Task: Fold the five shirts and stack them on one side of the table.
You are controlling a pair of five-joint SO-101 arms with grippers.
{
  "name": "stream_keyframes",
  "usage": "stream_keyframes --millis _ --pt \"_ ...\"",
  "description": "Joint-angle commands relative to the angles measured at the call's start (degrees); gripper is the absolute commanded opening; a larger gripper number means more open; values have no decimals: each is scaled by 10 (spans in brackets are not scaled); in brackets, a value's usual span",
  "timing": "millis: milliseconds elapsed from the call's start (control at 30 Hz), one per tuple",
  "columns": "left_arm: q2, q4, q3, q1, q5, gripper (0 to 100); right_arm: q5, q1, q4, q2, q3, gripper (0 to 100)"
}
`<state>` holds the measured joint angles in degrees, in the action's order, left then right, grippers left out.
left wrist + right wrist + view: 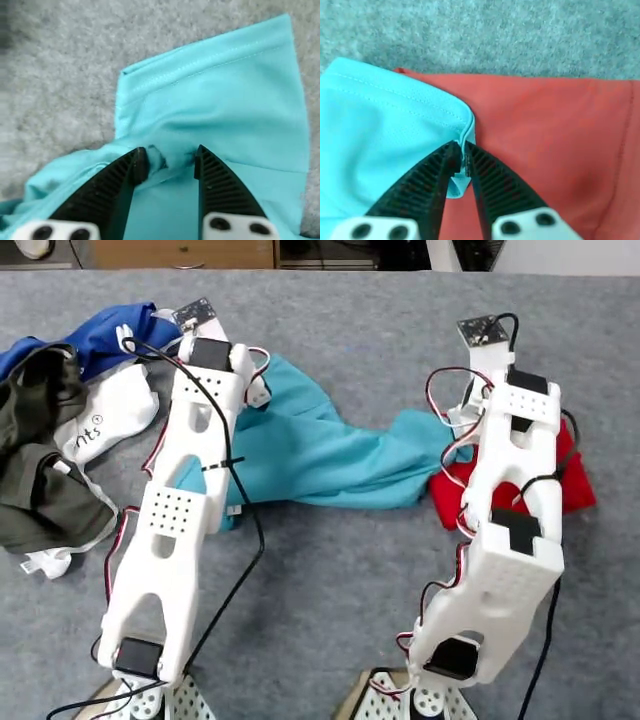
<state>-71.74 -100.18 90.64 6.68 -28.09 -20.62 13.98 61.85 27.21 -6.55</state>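
A teal shirt (320, 455) lies stretched across the middle of the table between the two arms. My left gripper (167, 160) is part open, with a bunched fold of the teal shirt (210, 95) between its fingers, near a hemmed corner at the shirt's left end. My right gripper (463, 157) is shut on the hemmed edge of the teal shirt (380, 130), right over a red shirt (545, 130). The red shirt (578, 485) lies flat under the right arm. At the far left sits a pile of a blue shirt (100, 335), a white shirt (115, 415) and a dark olive shirt (40, 475).
Grey felt (340, 580) covers the table. Black cables (250, 530) trail from the arms over the cloth in front. The arm bases stand at the near edge.
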Motion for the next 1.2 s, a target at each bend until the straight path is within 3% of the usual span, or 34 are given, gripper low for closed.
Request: stream_keyframes --millis 0,100,300,567,667,967,1167 --pt "37 -6 27 -10 27 171 5 0 -8 -3 -16 9" --pt "40 -6 27 -9 30 168 5 0 -8 -3 -16 8" --pt "36 -6 27 3 30 64 5 0 -9 -3 -16 8" --pt "35 -4 27 10 14 58 5 0 -9 -3 -16 8" --pt "35 -4 32 11 6 15 6 0 -9 -3 -16 8" --pt "55 -6 51 0 4 18 6 0 -4 -7 -18 8" --pt "144 -7 51 -11 7 18 2 -10 30 -52 -34 5"
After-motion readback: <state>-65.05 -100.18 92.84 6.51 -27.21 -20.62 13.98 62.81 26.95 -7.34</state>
